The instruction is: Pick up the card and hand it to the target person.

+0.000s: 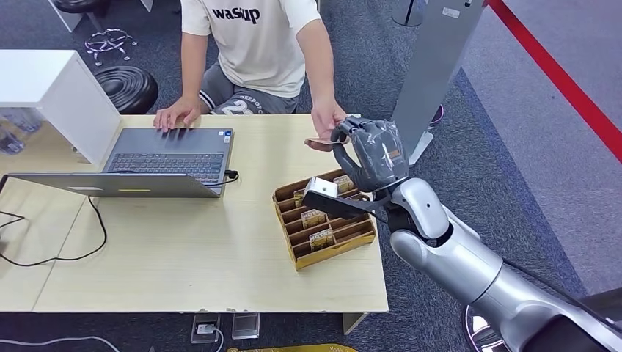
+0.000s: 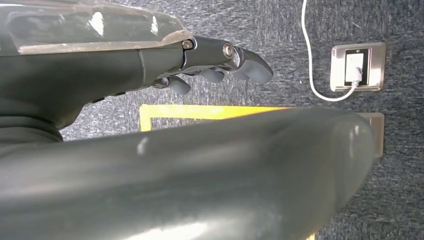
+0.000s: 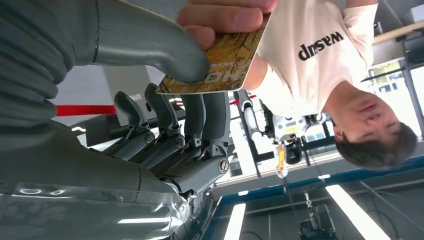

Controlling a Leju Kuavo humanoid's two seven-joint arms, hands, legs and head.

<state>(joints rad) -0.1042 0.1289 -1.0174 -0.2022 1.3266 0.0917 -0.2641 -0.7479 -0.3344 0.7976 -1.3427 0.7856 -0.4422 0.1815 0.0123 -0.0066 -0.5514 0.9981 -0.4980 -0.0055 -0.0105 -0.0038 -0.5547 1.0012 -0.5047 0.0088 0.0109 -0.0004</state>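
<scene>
While the right robot hand (image 1: 372, 150) hangs out past the far right corner of the table (image 1: 205, 264), it's pinching the card (image 1: 321, 140) between thumb and fingers, and the person's hand (image 1: 326, 117) has hold of the card's other end, so both are gripping it at once. From the right wrist view you can see it clearly: the thumb (image 3: 150, 42) presses one face of the card (image 3: 220, 60), the darker fingers (image 3: 200, 120) back it up from the other side, and the person's fingers (image 3: 225, 15) clamp the opposite edge. The card sits at roughly 1 o'clock from the wooden card tray (image 1: 325, 218), just above the table's far edge. The tray itself is close to the table's right edge, at about 3 o'clock from the laptop (image 1: 139, 163), with a good stretch of bare tabletop between them and more toward the near edge. The person's other hand (image 1: 176, 114) rests at the laptop's far edge. A white box (image 1: 59, 95) sits at 10 o'clock from the laptop. Right of the table it's open grey carpet, with a red floor line (image 1: 557, 73) further out. The left robot hand (image 2: 215, 62) hangs over the carpet with fingers loosely apart, holding nothing, near a floor socket (image 2: 357, 67).
</scene>
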